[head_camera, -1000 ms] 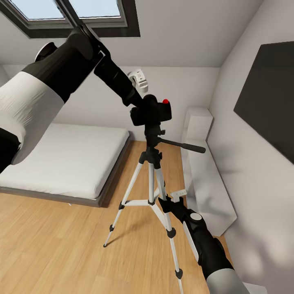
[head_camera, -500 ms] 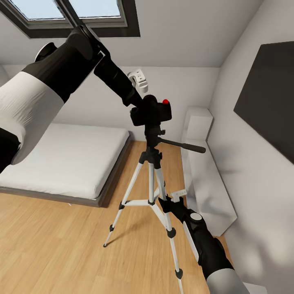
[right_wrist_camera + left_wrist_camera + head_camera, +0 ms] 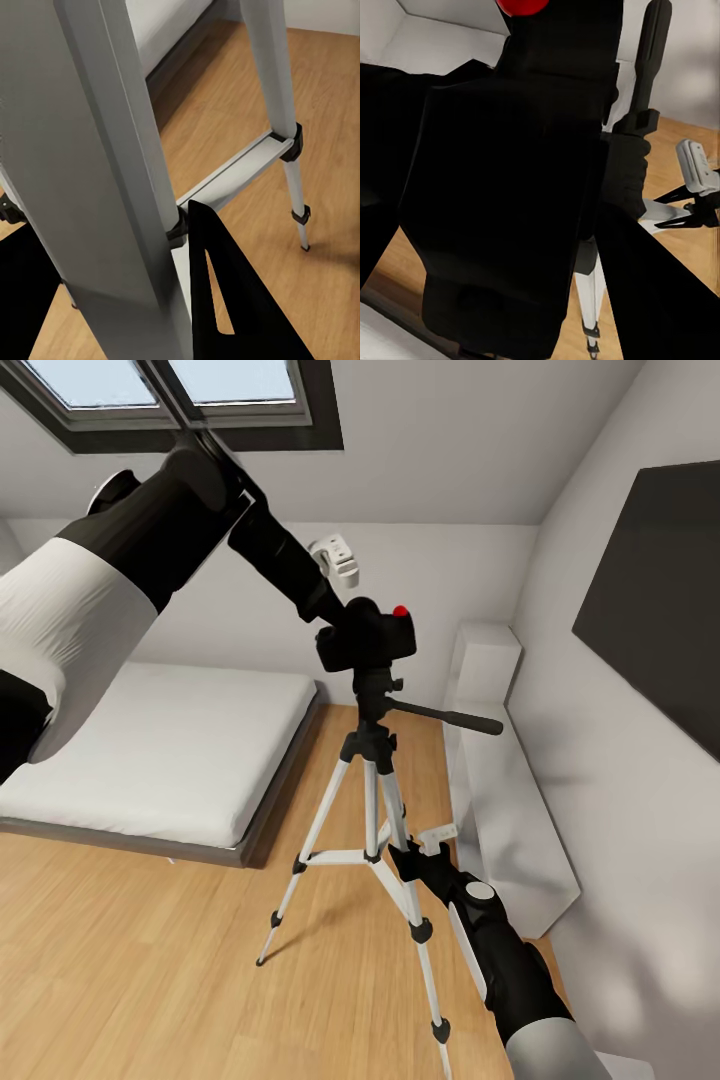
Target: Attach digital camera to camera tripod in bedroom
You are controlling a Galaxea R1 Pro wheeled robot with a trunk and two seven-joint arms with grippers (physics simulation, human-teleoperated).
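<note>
Here the left gripper (image 3: pixel 335 622) clasps the digital camera (image 3: pixel 368 640) atop the camera tripod (image 3: pixel 372 760) head. The right gripper (image 3: pixel 405 857) clamps a near leg. Advice: seat the camera squarely, keep the leg braced.

Matt black camera (image 3: pixel 366 640), smooth silvery metal tripod (image 3: pixel 372 810) legs, pale grained wood floor (image 3: pixel 130 960), soft white cloth bed (image 3: pixel 170 745)

Left arm is bent, elbow raised high, forearm angled down, its tool (image 3: pixel 345 632) clamped on the camera (image 3: pixel 368 639). Right arm sits low, forearm angled forward, its tool (image 3: pixel 408 857) closed around a tripod (image 3: pixel 372 800) leg, one dark finger (image 3: pixel 225 300) beside it.
</note>
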